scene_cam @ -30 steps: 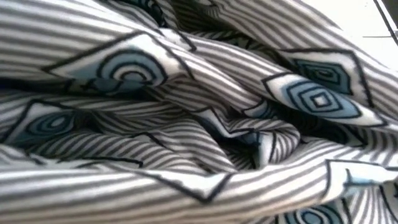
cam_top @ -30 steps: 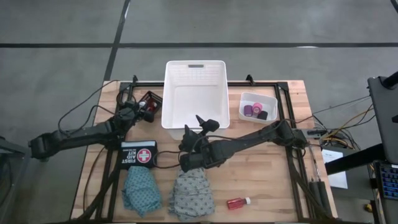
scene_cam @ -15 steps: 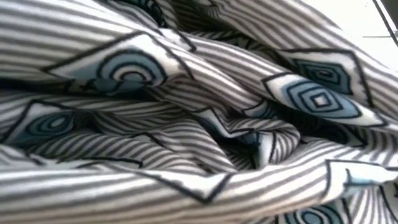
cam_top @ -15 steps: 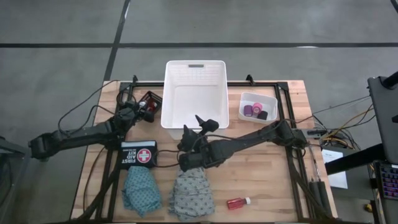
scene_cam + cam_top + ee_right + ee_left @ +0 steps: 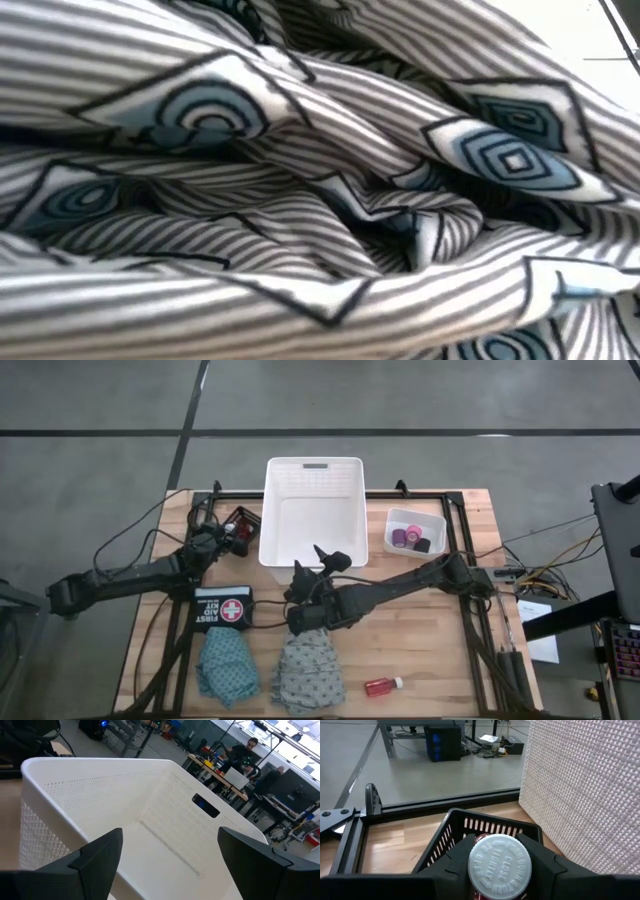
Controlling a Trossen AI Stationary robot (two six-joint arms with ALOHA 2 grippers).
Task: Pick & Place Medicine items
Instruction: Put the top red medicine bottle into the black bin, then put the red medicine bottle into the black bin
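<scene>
- Nothing has visibly moved since the earlier frames: both arms and every item sit where they did, so the scene reads as a pause.
- The landmark is the white basket (image 5: 312, 510) at the middle back of the table; it looks empty, which suggests that it is where the medicine items are meant to go.
- The left gripper (image 5: 500, 870) is clamped on a red bottle (image 5: 501, 866), whose white cap fills the gap between the fingers. It is held just left of the white basket, over a small black crate (image 5: 240, 525), so I judge that the bottle is either being lifted from that crate or set into it.
- The right gripper (image 5: 304, 584) hovers just in front of the white basket, fingers spread wide and gripping nothing. Its wrist camera looks straight into the basket, so it seems aimed there rather than at a pick.
- The grey cloth (image 5: 308, 670) lies in front of the white basket, under the right arm's wrist. It is bunched so close to the low camera that it fills that whole view.
- The teal cloth (image 5: 227, 665) lies front-left of the white basket, beside the grey one, with a first aid kit pouch (image 5: 222, 607) between it and the basket.
- A second red bottle (image 5: 382, 685) lies on its side front-right of the white basket, untouched.
- The purple, pink and black rolls (image 5: 412, 540) rest together in a small clear tub (image 5: 437, 523) just right of the white basket, probably staged for later picks.
</scene>
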